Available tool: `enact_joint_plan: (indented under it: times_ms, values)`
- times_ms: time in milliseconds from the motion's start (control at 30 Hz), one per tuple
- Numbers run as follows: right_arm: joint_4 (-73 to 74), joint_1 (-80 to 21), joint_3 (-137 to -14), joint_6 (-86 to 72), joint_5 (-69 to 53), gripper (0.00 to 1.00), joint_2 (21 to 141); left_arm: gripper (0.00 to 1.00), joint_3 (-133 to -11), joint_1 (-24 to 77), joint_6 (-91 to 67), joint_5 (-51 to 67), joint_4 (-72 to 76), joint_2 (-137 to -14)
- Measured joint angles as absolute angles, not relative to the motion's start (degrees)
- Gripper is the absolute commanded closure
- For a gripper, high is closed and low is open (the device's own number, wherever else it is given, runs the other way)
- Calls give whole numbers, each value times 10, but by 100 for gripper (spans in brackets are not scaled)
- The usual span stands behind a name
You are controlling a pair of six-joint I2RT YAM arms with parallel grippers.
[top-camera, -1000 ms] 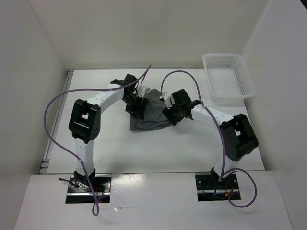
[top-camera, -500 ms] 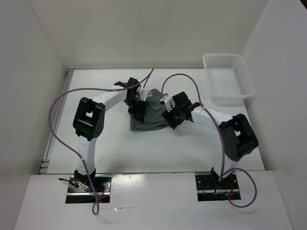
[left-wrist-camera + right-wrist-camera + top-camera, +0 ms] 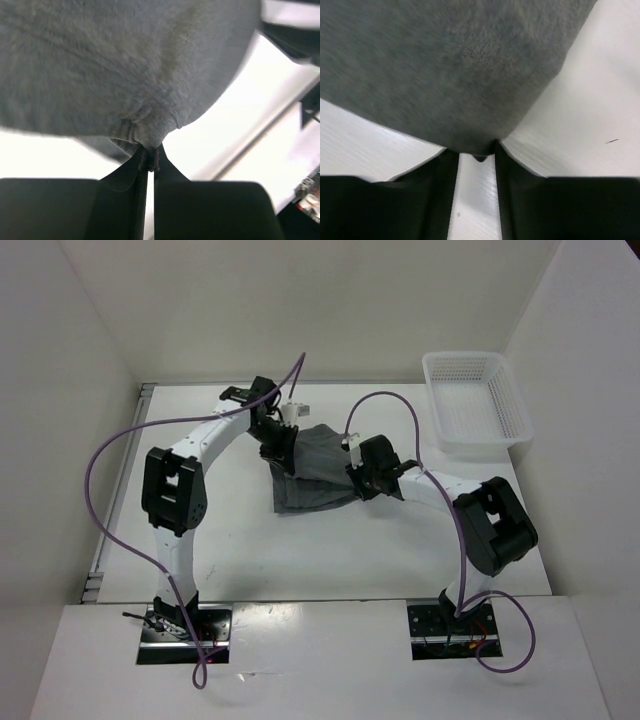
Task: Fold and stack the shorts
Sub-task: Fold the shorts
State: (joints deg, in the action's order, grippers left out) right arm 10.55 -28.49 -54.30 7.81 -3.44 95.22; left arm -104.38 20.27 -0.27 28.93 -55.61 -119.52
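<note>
Shorts [image 3: 318,468] sat mid-table, between the two arms, well apart from the white mesh basket [image 3: 515,405] at the far right. Grey cloth was partly raised and stretched between the grippers; its near-left portion lay slack and creased on the table [image 3: 230,530].

Left gripper [image 3: 150,152]: jaws pressed almost together on a small bunched pinch of hem at the cloth's far-left edge. Fabric puckered right at the tips.

Right gripper [image 3: 474,157]: jaws drawn in to a narrow gap, with a thicker wad of the right-hand edge filling it. Cloth tapered down into the tips, so it looked gripped rather than merely resting there.

Handling, as judged: light, soft knit, no stiffness at all. It sagged and draped wherever unsupported, and would follow whichever corner was pulled. Surface looked fuzzy, not slippery, so a firm pinch ought to hold. Not fragile.

Best holds seemed to be the hem or waistband corners, where layers double up and give the fingers bulk. A single-layer pinch mid-panel risked slipping out or lifting one layer only.
</note>
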Motion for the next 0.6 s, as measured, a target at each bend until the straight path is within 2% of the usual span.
enact_joint_plan:
  times_ms: [100,200,433,600]
  values:
    - [89,-285,-536,63,-26,93,955,100,-1044,194,-3,299,-596,-1166]
    - [72,-287,-536,56,-26,100,958,100,-995,194,-3,305,-607,-1142]
    - [65,-296,-536,56,-49,100,960,99,-858,200,-4,305,-606,-1143]
    - [65,-300,-536,60,-65,100,960,90,-810,200,-4,292,-563,-1146]
